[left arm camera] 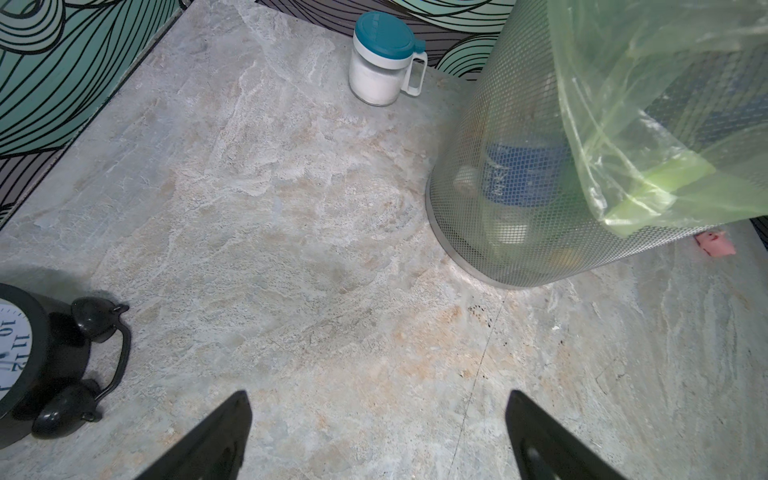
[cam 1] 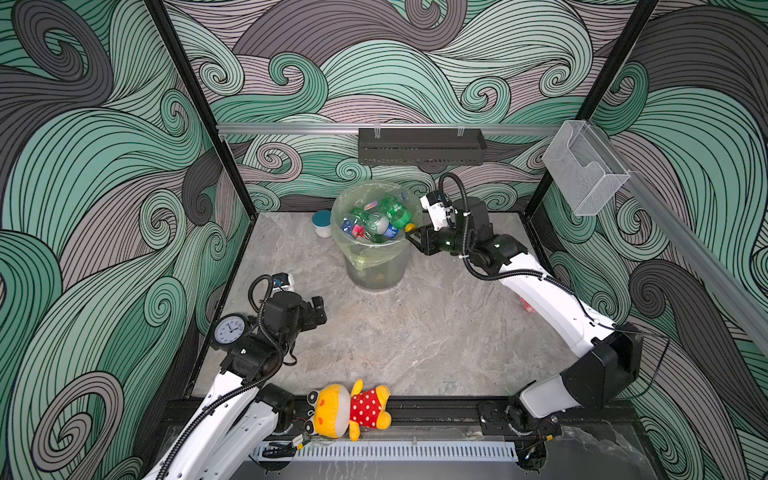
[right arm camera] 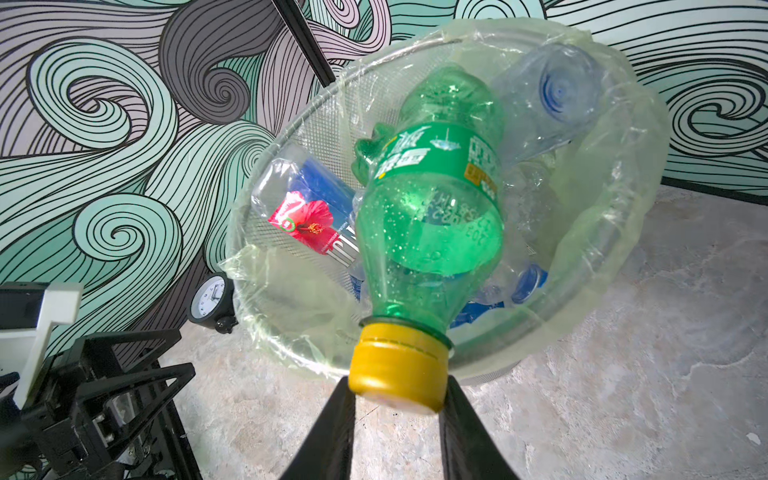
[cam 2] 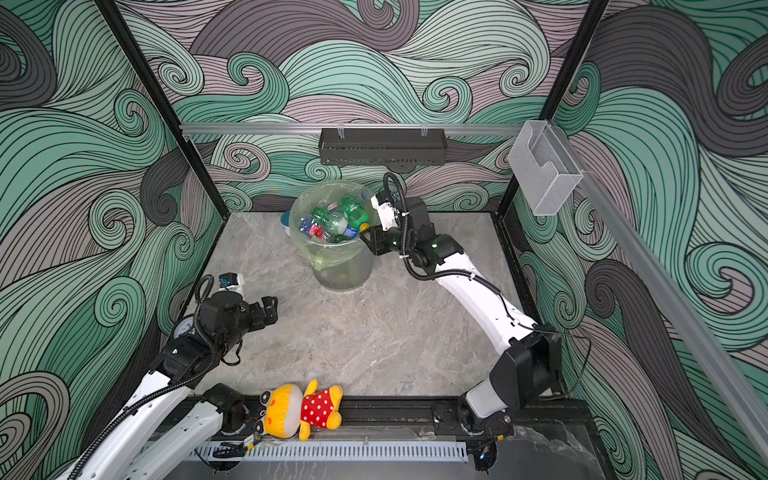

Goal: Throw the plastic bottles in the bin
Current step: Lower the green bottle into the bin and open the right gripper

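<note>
The right pincer (right arm camera: 399, 388) grips a green bottle (right arm camera: 428, 216) by its yellow cap (right arm camera: 397, 365), its body slanting over the rim of the bin (right arm camera: 619, 216) onto the heaped bottles (cam 1: 365, 226), probably so letting go tips it inside; the left pincer (left arm camera: 378, 419) gapes empty over the bench (left arm camera: 291, 257), out of the way.

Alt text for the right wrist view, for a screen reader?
The right gripper is shut on the yellow cap of a green bottle whose body reaches over the rim of the bag-lined bin, above other bottles inside. A black alarm clock stands on the table farther off.
</note>
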You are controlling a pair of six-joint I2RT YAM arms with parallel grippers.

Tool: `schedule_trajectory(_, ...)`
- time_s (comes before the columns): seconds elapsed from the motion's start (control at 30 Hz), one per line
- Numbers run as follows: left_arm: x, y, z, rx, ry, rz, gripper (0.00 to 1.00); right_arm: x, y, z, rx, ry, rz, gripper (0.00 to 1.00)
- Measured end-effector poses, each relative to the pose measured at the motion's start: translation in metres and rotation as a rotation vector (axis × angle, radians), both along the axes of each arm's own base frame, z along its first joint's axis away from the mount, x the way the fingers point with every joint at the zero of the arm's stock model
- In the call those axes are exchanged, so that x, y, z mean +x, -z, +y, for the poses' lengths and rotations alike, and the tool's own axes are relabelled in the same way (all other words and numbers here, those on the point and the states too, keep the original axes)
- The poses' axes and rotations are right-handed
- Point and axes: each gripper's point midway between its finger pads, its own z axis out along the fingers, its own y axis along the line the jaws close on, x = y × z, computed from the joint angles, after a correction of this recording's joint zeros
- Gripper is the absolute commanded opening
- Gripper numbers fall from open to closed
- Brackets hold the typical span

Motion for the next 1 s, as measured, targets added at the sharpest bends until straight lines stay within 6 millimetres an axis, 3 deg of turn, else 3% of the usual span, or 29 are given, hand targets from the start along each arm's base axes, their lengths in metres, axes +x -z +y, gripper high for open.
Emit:
schedule_trajectory(0.2,0.0,-0.001,0.0,-0.001,0.0,-0.003,0.97,0.001,-0.005,0.0,-0.013,-0.004,-0.011,0.29)
schedule_trajectory(0.43,-0.002,-0.003,0.001,-0.004,-0.001,-0.012,0.97,0.02,-0.022,0.016,0.004,-0.026,-0.039,0.28)
schedule_trajectory(0.73,-0.003,-0.005,0.002,-0.006,-0.003,-0.022,0.97,0.037,0.009,0.036,-0.037,-0.056,0.033,0.29)
schedule_trajectory(1.0,-0.002,-0.003,0.002,-0.002,-0.004,-0.013,0.97,0.037,-0.015,0.034,-0.047,-0.061,-0.014,0.4)
